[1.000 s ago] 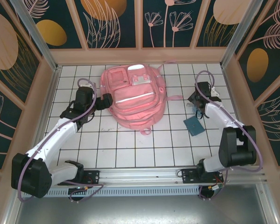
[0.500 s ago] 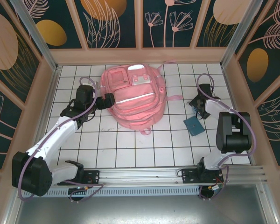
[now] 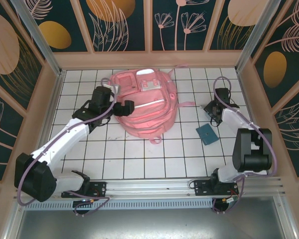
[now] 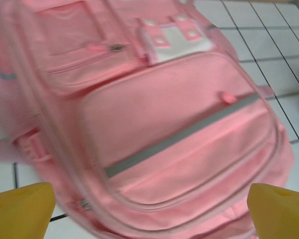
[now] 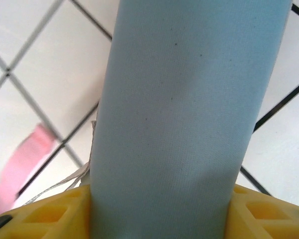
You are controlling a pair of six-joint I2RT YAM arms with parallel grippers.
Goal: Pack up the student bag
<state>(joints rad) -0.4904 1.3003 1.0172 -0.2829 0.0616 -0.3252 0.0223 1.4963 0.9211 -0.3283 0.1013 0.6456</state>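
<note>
The left gripper (image 4: 149, 211) has its yellow fingertips (image 4: 20, 209) spread wide, cut off at the bottom corners, over the blurred large pink fabric backpack (image 3: 149, 113). The right gripper (image 5: 159, 209) pinches a pale blue fabric piece (image 5: 184, 99) whose far end runs out of frame, so its shape is unclear. The backpack lies flat at the far middle of the white tiled table (image 3: 139, 159), pockets upward. A grey reflective strip (image 4: 184, 134) crosses its front, and a small white patch (image 4: 174, 37) sits above that.
</note>
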